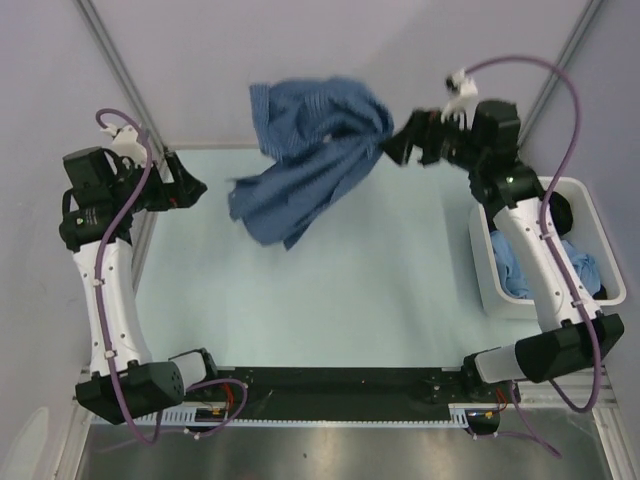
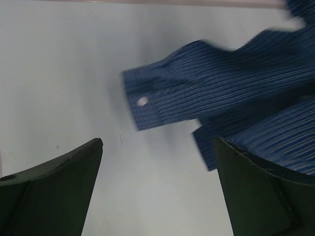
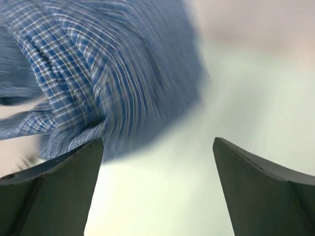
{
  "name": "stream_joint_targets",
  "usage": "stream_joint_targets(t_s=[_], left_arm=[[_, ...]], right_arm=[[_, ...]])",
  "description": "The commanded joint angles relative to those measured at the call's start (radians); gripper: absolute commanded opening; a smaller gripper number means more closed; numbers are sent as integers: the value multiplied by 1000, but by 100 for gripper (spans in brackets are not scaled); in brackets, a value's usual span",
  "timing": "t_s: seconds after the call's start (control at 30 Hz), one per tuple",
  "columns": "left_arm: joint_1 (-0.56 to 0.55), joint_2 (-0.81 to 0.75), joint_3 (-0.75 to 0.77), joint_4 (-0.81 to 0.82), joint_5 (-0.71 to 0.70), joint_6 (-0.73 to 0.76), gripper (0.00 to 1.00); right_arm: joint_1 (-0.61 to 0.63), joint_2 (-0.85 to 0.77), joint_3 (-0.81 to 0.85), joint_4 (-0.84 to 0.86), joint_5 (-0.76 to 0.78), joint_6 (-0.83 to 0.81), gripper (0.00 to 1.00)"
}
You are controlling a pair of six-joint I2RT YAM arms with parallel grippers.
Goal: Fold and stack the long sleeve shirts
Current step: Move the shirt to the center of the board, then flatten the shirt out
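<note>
**A:** Top external view first. A dark-blue, finely white-checked long-sleeve button-up shirt [image 1: 310,170] is bunched over the far edge of the pale green table [image 1: 350,300], and part of it rises past that edge.

**B:** Which way does it run?

**A:** Its long axis is diagonal, from the table's far right down towards the table's left middle. I can't make out the collar. The right gripper [image 1: 393,148] is right at the shirt's far-right tip. The left gripper [image 1: 195,185] hangs over the table's far left, apart from the cloth. Off the table's right edge, a white plastic bin [image 1: 600,215] holds some light-blue cloth [image 1: 520,270].

**B:** And the left wrist view?

**A:** The left gripper [image 2: 157,142] is released, with only bare table between its fingers. A buttoned cuff [image 2: 145,105] sticks out of the shirt [image 2: 246,88] and points along the table towards this arm's side.

**B:** Right wrist view?

**A:** The right gripper [image 3: 157,142] is spread wide with nothing in it. The shirt [image 3: 98,73] is a blurred mass beyond its left finger, over the table's far side, and isn't pinched.

**B:** So the step in hand?

**A:** I'd call it laying the shirt out, with folding not yet begun. To do that well, bring the shirt to the table's middle. Each gripper should take a shoulder or hem corner rather than a loose sleeve. Then draw the cloth taut along that diagonal until it lies flat.
</note>
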Motion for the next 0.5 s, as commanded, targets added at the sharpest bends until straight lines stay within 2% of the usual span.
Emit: stream_joint_targets(t_s=[0.0, 0.03, 0.1, 0.13, 0.17, 0.23, 0.33, 0.47], left_arm=[[-6, -2, 22, -131, 139, 269, 100], [-12, -5, 7, -146, 133, 368, 100], [-44, -10, -66, -177, 101, 470, 99], [-65, -6, -94, -182, 76, 552, 99], [-88, 2, -148, -182, 15, 582, 99], [-150, 25, -198, -182, -8, 652, 100], [-193, 51, -294, -99, -6, 639, 99], [-210, 100, -386, 24, 37, 581, 98]], right_arm=[[-114, -87, -433, -150, -108, -206, 100], [-123, -102, -489, -172, -119, -253, 100], [-118, -144, -573, -227, -168, -368, 100], [-88, -156, -586, -226, -139, -373, 100], [-69, -168, -600, -223, -133, -385, 100], [6, -164, -597, -220, -68, -422, 100], [44, -113, -582, -168, -50, -431, 100], [84, 55, -495, -102, -18, -437, 98]])
